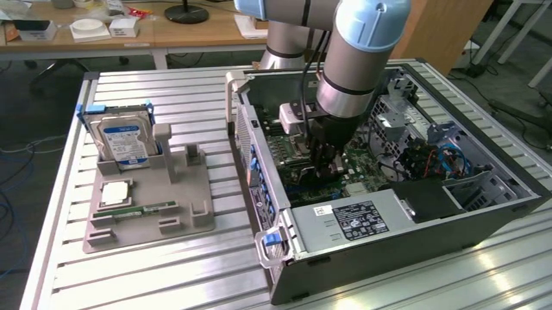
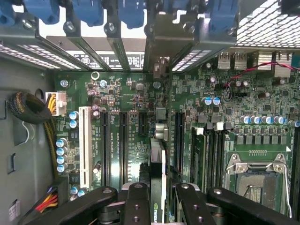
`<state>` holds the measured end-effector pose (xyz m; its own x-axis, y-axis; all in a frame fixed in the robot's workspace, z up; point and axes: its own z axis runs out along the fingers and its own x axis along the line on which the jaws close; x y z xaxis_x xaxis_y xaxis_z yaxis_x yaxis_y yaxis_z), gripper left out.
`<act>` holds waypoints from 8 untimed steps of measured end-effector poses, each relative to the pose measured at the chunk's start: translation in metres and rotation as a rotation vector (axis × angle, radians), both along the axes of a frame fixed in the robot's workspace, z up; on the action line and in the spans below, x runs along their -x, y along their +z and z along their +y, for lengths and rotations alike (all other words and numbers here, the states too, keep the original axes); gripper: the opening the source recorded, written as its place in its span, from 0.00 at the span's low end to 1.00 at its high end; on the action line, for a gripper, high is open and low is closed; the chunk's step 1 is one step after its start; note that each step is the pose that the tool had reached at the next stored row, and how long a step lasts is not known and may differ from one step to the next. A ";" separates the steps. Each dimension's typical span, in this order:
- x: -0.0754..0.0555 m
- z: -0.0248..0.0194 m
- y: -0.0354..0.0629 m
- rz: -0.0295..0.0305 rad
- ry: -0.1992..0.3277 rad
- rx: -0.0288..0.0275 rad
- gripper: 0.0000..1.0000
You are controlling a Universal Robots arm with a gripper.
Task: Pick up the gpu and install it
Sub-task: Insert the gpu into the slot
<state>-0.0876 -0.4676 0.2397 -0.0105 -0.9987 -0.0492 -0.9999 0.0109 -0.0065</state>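
the worktop [image 1: 155, 271] is made of grey metal slats, and behind it stands a wooden desk [image 1: 103, 39] with small boxes and a black round base on it. on the worktop, at the exterior view's left, a grey holder tray [image 1: 151, 213] carries a blue-and-white hard drive [image 1: 123, 143] standing upright, a processor chip [image 1: 115, 192] lying flat and a narrow green memory stick [image 1: 138, 210]. at the exterior view's right the open computer case [image 1: 388, 194] lies on its side, with the motherboard [image 2: 122, 98] facing up.

my arm [image 1: 358, 58] reaches down into the case and covers much of the board in the exterior view, so my end effector [image 1: 326, 169] is hard to make out there. in the wrist view i see my end effector [image 2: 158, 199] low over the board, and its black fingers [image 2: 136, 204] are pressed on both sides of the gpu [image 2: 158, 187], pinching it.

the gpu is seen edge-on as a thin dark card with a small green logo near my fingers. it stands upright between the long black slots [image 2: 123, 140], in line with a metal bracket [image 2: 161, 28] at the case wall. i cannot tell if its lower edge already sits in a slot.
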 end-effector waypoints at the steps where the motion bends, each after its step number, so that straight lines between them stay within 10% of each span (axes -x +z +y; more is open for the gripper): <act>1: 0.000 0.0000 0.0000 0.0000 0.000 -0.0001 0.26; 8: 0.000 0.0001 -0.0001 -0.0002 0.000 -0.0002 0.26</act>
<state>-0.0879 -0.4675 0.2396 -0.0106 -0.9987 -0.0493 -0.9999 0.0109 -0.0066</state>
